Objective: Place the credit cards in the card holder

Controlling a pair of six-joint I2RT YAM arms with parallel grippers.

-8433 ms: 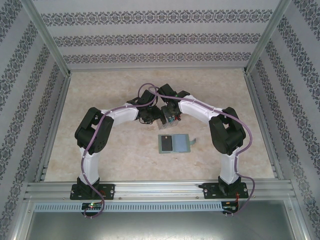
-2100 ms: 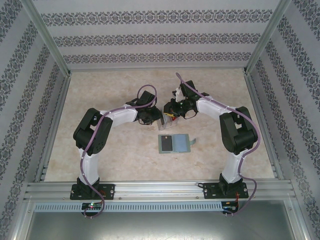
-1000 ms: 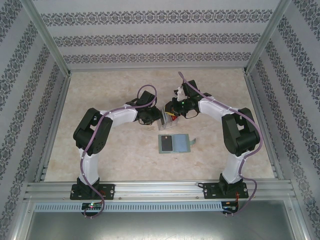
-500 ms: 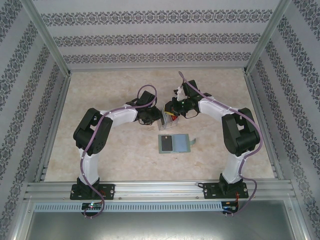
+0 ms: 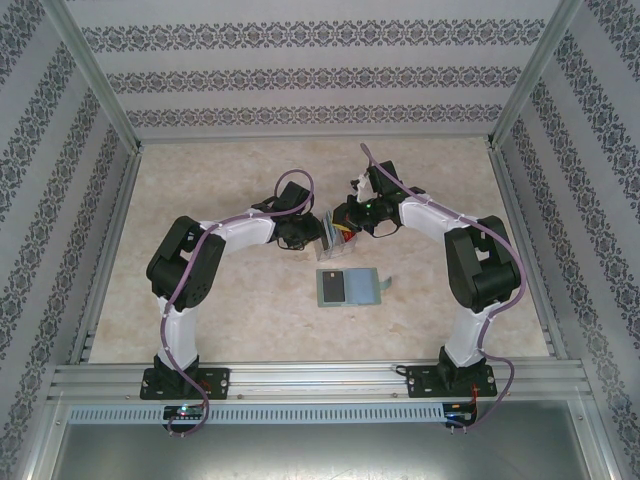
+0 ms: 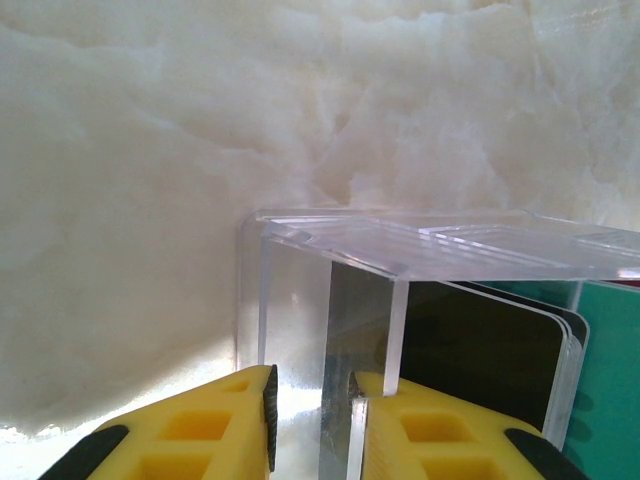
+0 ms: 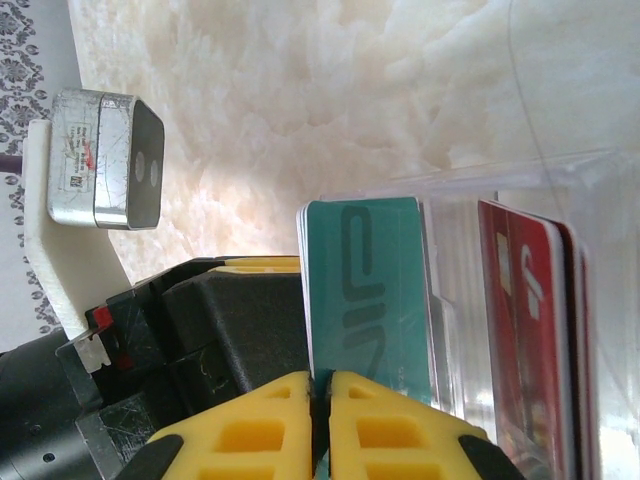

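left gripper (image 6: 312,395) narrow – yellow fingers clamped on a clear wall of the box (image 6: 440,245), holding it on the table (image 5: 230,300). black cards (image 6: 490,360) stand stacked inside, at the wall's 3 o'clock in the left wrist cam.

right gripper (image 7: 321,385) nearly closed – in front of the teal card (image 7: 365,290), which stands on edge in the box. red cards (image 7: 525,330) sit in the next slot, at its 3 o'clock, behind a clear divider.

top cam: both grippers meet mid-table at the box, left arm coming in from 9 o'clock, right from 3. holder (image 5: 362,286) lies flat on the table at the box's 6 o'clock, apart from both grippers. dark card (image 5: 331,288) at the holder's 9 o'clock end – can't tell if it's on top or partly in.
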